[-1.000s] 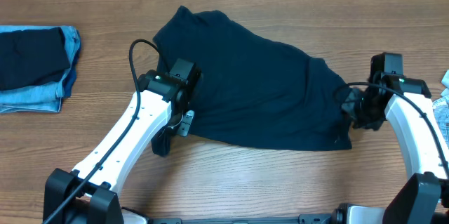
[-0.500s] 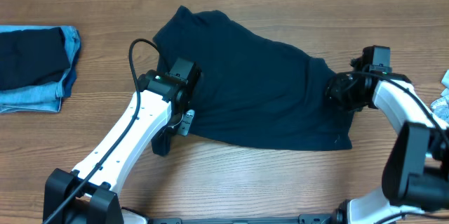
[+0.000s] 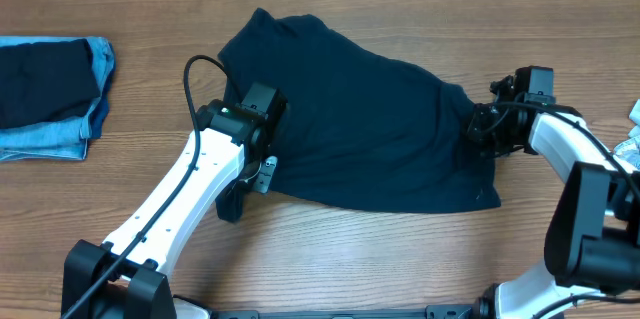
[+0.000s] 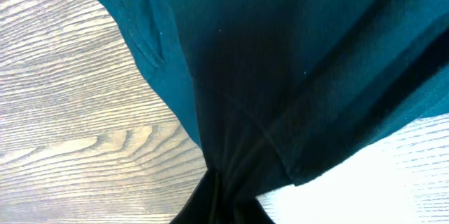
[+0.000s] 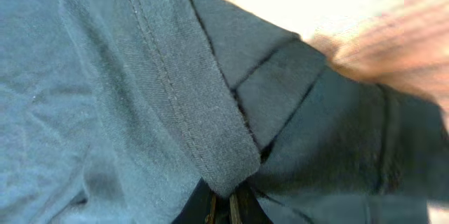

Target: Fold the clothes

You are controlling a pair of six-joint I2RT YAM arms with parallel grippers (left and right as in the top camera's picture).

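Note:
A dark navy shirt (image 3: 370, 129) lies spread across the middle of the wooden table. My left gripper (image 3: 262, 144) is shut on its left edge; in the left wrist view the fabric (image 4: 280, 76) bunches into the closed jaws at the bottom. My right gripper (image 3: 484, 129) is shut on the shirt's right edge; in the right wrist view a hemmed fold (image 5: 210, 112) runs down into the jaws. A stack of dark navy and light blue denim pieces (image 3: 50, 94) lies at the far left.
A light patterned item (image 3: 630, 154) shows at the right edge of the table. The left arm's black cable (image 3: 190, 84) loops above the table beside the shirt.
My right gripper has moved from off the shirt's right side inward and down onto its right edge. The left arm has not moved.

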